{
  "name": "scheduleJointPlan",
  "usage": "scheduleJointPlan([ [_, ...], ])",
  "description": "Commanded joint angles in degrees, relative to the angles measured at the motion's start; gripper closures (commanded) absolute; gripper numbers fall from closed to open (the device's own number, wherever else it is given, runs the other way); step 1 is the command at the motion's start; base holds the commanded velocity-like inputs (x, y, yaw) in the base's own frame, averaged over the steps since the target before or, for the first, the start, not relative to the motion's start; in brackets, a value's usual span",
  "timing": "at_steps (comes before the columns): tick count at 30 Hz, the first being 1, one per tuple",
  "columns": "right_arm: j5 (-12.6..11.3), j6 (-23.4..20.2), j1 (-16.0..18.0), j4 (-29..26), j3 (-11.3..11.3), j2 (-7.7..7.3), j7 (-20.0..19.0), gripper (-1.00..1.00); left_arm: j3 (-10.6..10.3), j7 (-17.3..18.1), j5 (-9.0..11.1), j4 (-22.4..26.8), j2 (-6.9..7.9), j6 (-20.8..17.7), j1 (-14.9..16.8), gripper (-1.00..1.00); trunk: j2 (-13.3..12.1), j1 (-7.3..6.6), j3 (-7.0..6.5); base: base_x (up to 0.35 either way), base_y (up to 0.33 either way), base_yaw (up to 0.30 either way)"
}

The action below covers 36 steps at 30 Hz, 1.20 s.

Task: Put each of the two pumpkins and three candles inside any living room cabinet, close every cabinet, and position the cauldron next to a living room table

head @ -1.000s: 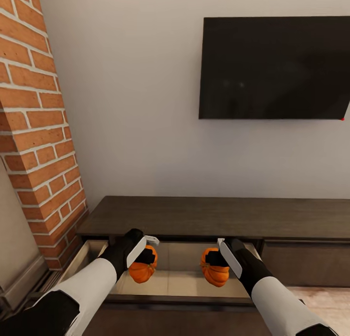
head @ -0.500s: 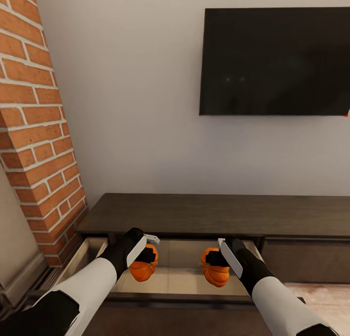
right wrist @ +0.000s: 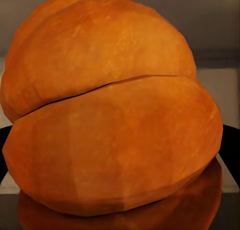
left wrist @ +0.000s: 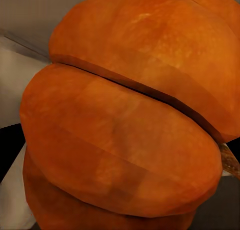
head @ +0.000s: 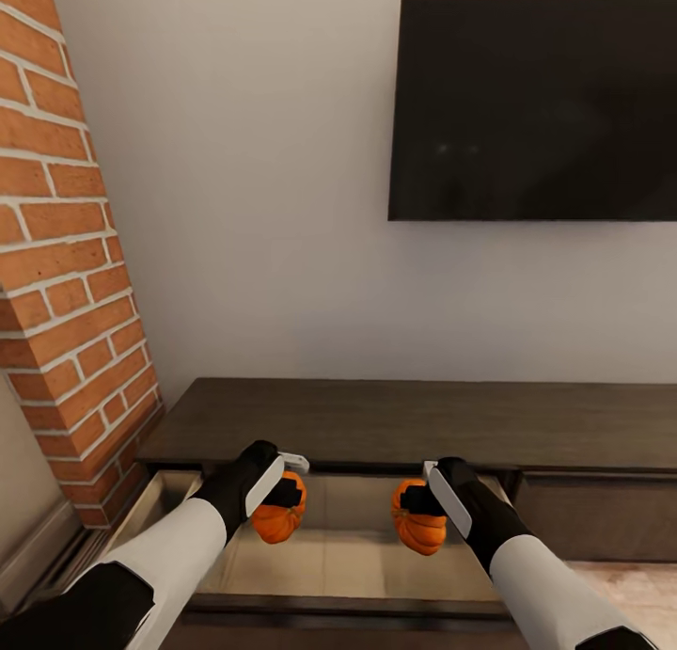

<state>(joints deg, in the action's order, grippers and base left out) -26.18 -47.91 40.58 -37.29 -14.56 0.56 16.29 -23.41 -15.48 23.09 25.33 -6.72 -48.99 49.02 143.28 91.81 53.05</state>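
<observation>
Two orange pumpkins hang over the open drawer of the dark-brown cabinet (head: 395, 420). My left gripper (head: 284, 492) is shut on the left pumpkin (head: 278, 520), whose ribbed orange skin (left wrist: 125, 120) sits close in the left wrist view. On the other side, the right pumpkin (head: 419, 526) is clamped in my right gripper (head: 419, 499), which is shut on it; the right wrist view has its orange surface (right wrist: 110, 115) up close. Both pumpkins are above the drawer's pale beige interior (head: 348, 551), a little above its floor.
A red brick column (head: 66, 274) rises at the left beside the cabinet. On the pale wall above hangs a black TV screen (head: 536, 109). A closed drawer front (head: 592, 518) lies at the right, with wood floor (head: 639, 584) below it.
The head view has shifted slightly, so the TV and cabinet sit a little differently in the picture. Both grippers keep their pumpkins over the open drawer in about the same place.
</observation>
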Motion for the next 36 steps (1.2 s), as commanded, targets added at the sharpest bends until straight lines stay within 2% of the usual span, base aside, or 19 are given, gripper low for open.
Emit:
scheduleJointPlan([
  [1,-0.76,-0.08,0.03,-0.06,-0.16,-0.03,0.36,1.0,-0.41,-0.49,0.57,0.09,0.04,-0.14,0.04,1.0,0.03,0.0,0.06,0.084,-0.007,0.0],
  [10,-0.79,-0.08,0.03,-0.06,-0.19,-0.03,0.27,1.0,-0.41,-0.6,0.55,0.17,0.02,-0.04,0.03,1.0,0.03,0.0,0.07,0.02,-0.002,0.0],
  [16,-0.95,-0.15,0.05,-0.06,-0.15,-0.1,0.18,1.0,-0.47,-1.02,0.55,2.17,0.03,-0.05,0.02,1.0,0.03,0.0,0.07,0.001,0.0,0.0],
  [36,-0.65,-0.08,0.07,-0.06,-0.12,-0.12,0.15,1.0,-0.46,-0.7,0.55,2.45,0.04,0.03,0.02,1.0,0.29,0.51,4.5,0.0,0.0,0.0],
])
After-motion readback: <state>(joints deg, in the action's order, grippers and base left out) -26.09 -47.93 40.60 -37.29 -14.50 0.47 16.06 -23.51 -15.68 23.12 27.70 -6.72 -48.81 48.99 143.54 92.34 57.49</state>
